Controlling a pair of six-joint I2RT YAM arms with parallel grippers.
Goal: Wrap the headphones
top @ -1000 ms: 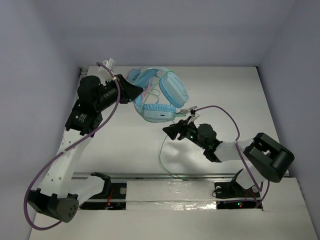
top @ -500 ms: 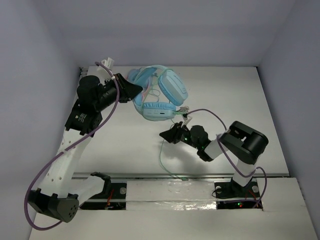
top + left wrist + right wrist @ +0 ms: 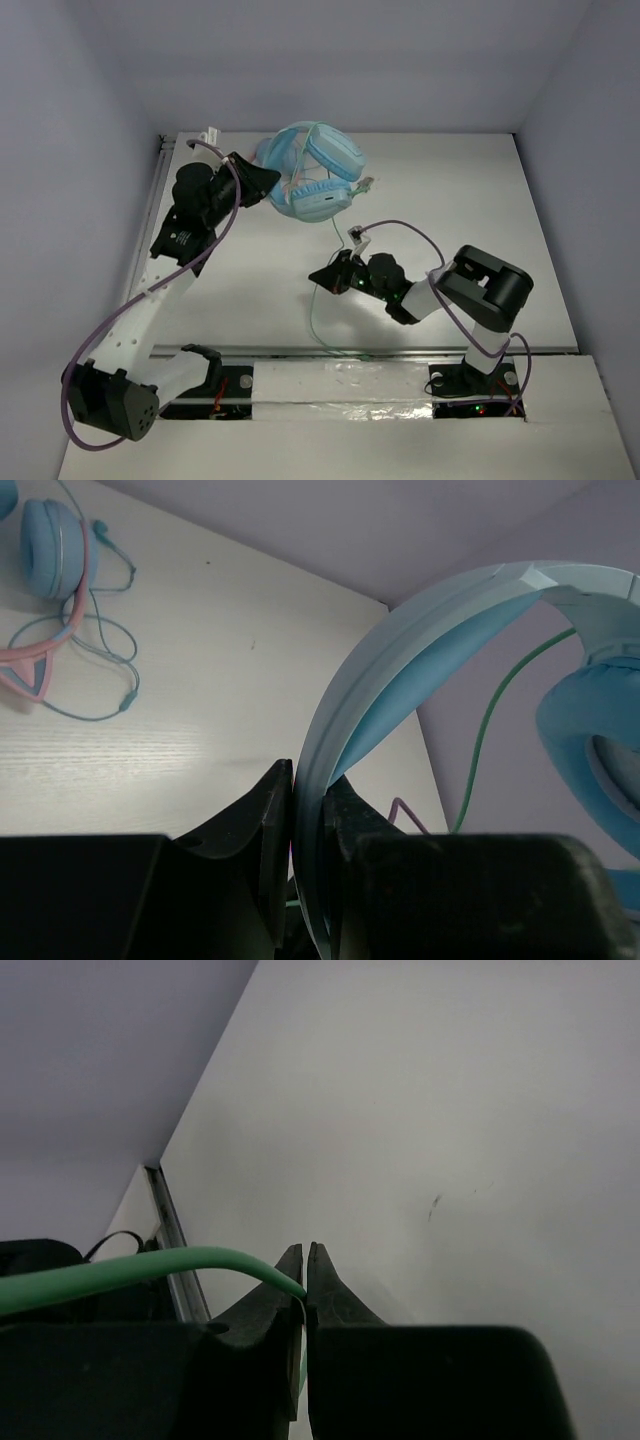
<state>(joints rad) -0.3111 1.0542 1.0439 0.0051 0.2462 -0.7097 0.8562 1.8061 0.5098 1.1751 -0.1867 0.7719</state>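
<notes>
The light-blue headphones (image 3: pixel 318 176) hang tilted above the far middle of the table. My left gripper (image 3: pixel 268 181) is shut on their blue headband (image 3: pixel 400 660), which runs up between its jaws (image 3: pixel 308 782). One padded cup (image 3: pixel 592 742) shows at the right of the left wrist view. The thin pale green cable (image 3: pixel 334 228) drops from the cups to my right gripper (image 3: pixel 318 278), low over the table's middle, then trails to the near edge. In the right wrist view the right gripper (image 3: pixel 306 1260) is shut on the cable (image 3: pixel 120 1272).
A smaller blue-cupped pair with a pink cat-ear headband (image 3: pixel 48 570) and its thin cord lies on the table beyond the left gripper. A metal rail (image 3: pixel 350 352) runs along the near edge. Walls close in the table on three sides.
The right gripper has shut on the cable and slid left. The left gripper has turned and lowered the headphones, so the cups now sit lower and more tilted.
</notes>
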